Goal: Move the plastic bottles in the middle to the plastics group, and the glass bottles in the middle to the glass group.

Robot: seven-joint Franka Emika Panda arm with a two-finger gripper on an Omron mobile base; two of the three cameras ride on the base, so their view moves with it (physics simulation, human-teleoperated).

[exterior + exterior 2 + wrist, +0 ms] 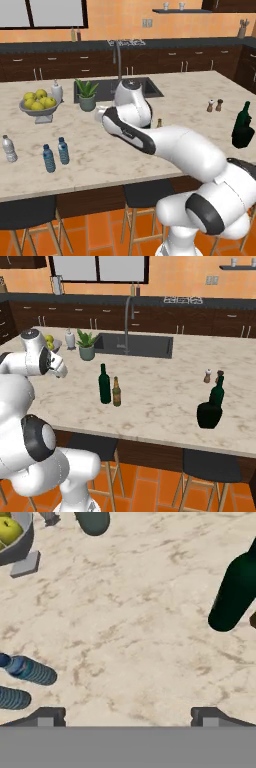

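With jaws released and empty above bare desk [140, 622], we should descend squarely on the tall green wine bottle [104, 384], mid-desk just beside the amber bottle [116, 392], without nudging the latter.

In the left base view the arm hides the tall green wine bottle; just the amber bottle's neck [159, 122] peeks out beside it. In the hand view, the green wine bottle [235, 594] is cut off at 3 o'clock, and the lower blue bottle [12, 698] at 9 o'clock. The fingers [46, 716] show only their tips.
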